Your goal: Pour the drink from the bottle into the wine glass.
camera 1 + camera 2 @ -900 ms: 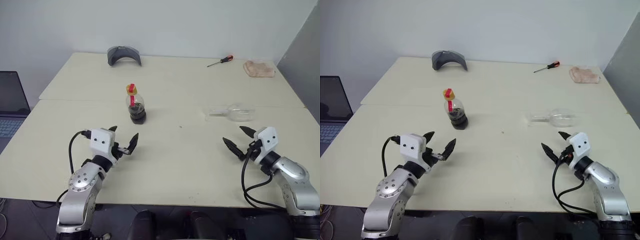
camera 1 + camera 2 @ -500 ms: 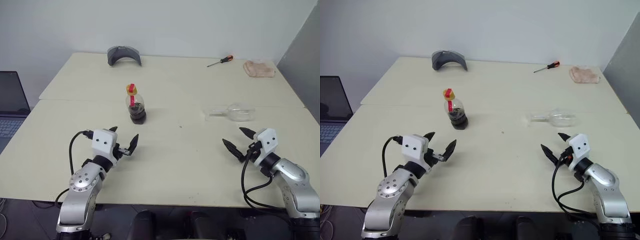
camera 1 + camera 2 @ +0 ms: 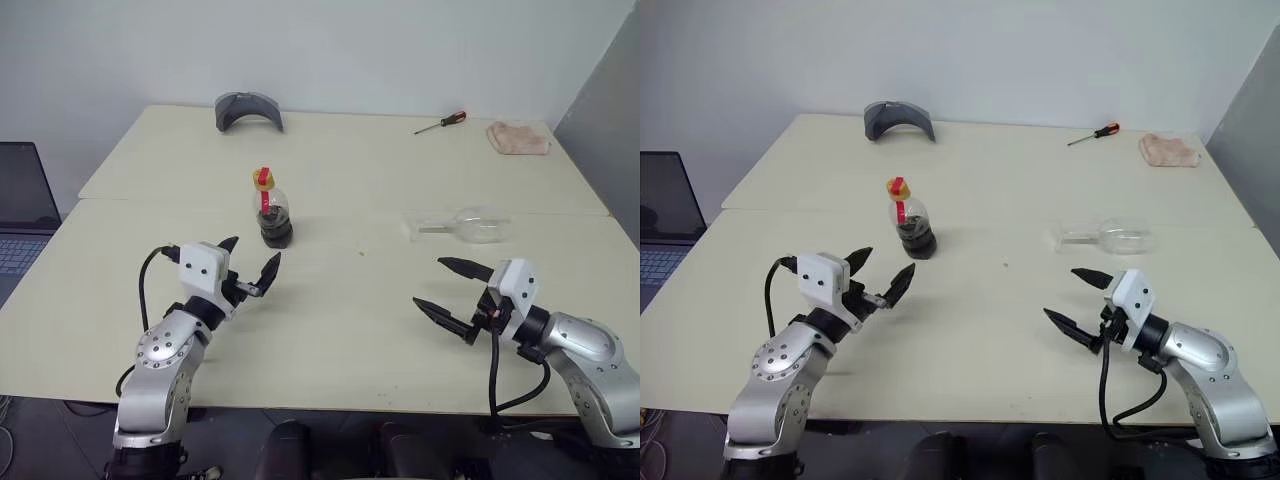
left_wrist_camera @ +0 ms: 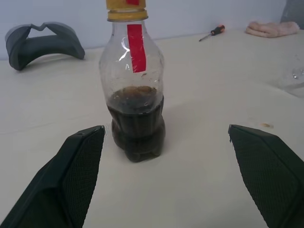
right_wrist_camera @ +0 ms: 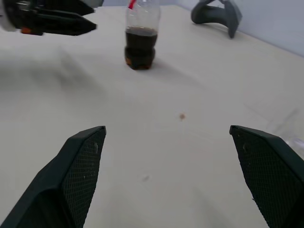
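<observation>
Approach step. Your left gripper (image 3: 252,268) fingers apart, aimed at upright bottle (image 3: 270,210). Right gripper (image 3: 452,295) fingers apart, empty. Wine glass (image 3: 463,224) lies toppled near right edge of tabletop (image 3: 350,170): needs righting before pour.

The bottle (image 3: 270,208), clear and round-bodied with a red neck label and a red-yellow cap, is standing upright on the tabletop (image 3: 340,170), holding dark brown drink (image 4: 137,126) in its lower half. The wine glass (image 3: 462,225), clear and empty-looking, is lying on its side well apart.
</observation>
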